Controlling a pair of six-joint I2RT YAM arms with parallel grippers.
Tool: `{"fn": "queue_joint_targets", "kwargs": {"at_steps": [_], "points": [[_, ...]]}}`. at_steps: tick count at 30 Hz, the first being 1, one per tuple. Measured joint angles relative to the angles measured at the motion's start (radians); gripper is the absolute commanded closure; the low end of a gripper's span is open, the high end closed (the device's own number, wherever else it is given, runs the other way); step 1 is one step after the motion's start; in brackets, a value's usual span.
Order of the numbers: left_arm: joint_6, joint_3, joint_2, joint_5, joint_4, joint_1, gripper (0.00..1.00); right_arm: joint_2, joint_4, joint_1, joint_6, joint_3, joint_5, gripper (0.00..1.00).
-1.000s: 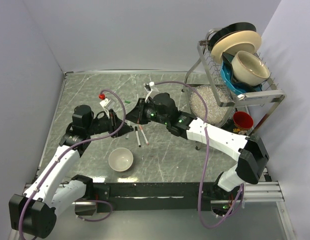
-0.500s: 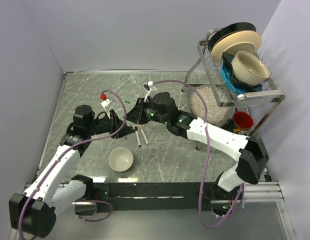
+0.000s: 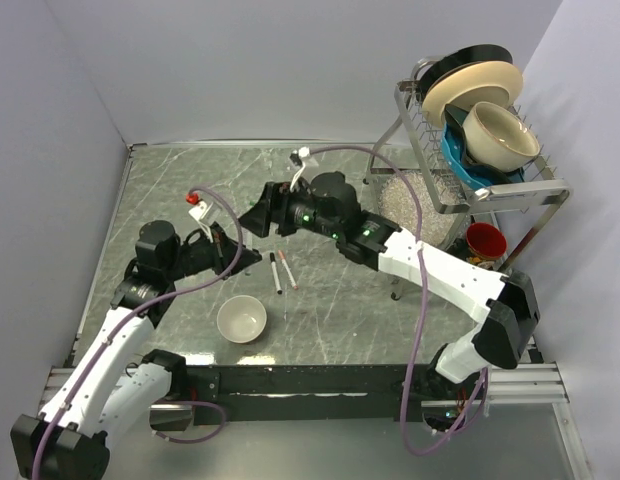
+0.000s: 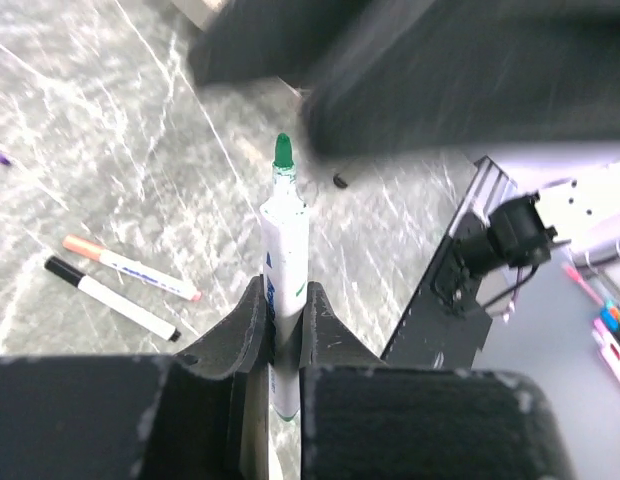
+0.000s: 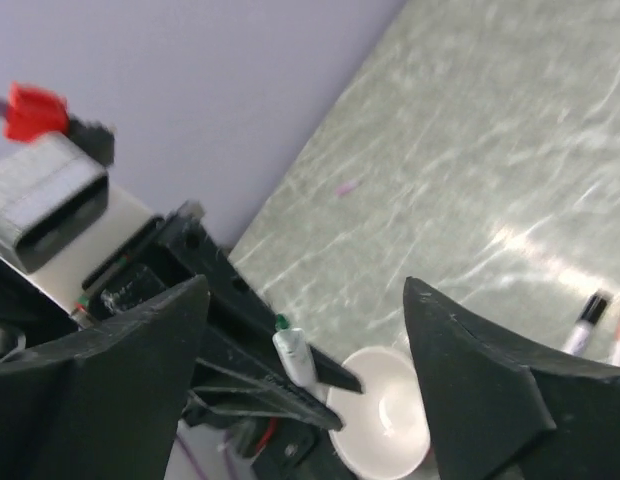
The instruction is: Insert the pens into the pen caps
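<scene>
White and thin, the green-tipped pen (image 4: 285, 225) is clamped between the two fingers of my left claw (image 4: 286, 305). It is up off the table, and its tip points toward my right claw (image 5: 308, 290). That right claw has its fingers spread wide apart, with nothing held between them. Two more pens lie side by side on the table just past my left claw: the orange-ended pen (image 4: 130, 268) and the black-ended pen (image 4: 110, 298). That makes three pens. One white bowl (image 3: 241, 319) sits on the table, nearer to my bases than the two lying pens. One wire rack (image 3: 510, 196) stands at the far right with plates and bowls in it, and one red cup (image 3: 485, 240) is beside it. The table (image 3: 340, 300) is grey-green stone with pale streaks, and plain pale walls (image 3: 290, 70) stand around it
</scene>
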Motion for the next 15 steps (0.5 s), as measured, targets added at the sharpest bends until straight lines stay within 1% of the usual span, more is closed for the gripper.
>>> {"fn": "queue_joint_targets", "kwargs": {"at_steps": [4,7,9,10,13,15], "points": [[-0.032,-0.005,-0.019,-0.042,0.027,0.000,0.99,-0.014,0.022,-0.063,0.001,0.026,-0.005,0.15],[-0.044,-0.005,-0.024,-0.058,0.039,0.000,0.99,-0.008,0.050,-0.130,0.018,0.027,-0.018,0.21],[-0.060,-0.015,-0.050,-0.083,0.051,0.000,0.99,0.021,0.042,-0.170,0.026,0.059,-0.016,0.22],[-0.068,-0.023,-0.071,-0.097,0.059,0.000,0.99,0.050,0.025,-0.185,0.023,0.093,-0.014,0.22],[-0.107,-0.042,-0.163,-0.170,0.064,0.000,0.99,0.187,-0.046,-0.211,-0.008,0.269,0.000,0.21],[-0.132,-0.044,-0.219,-0.233,0.064,0.000,0.99,0.308,-0.103,-0.217,-0.034,0.414,0.018,0.22]]}}
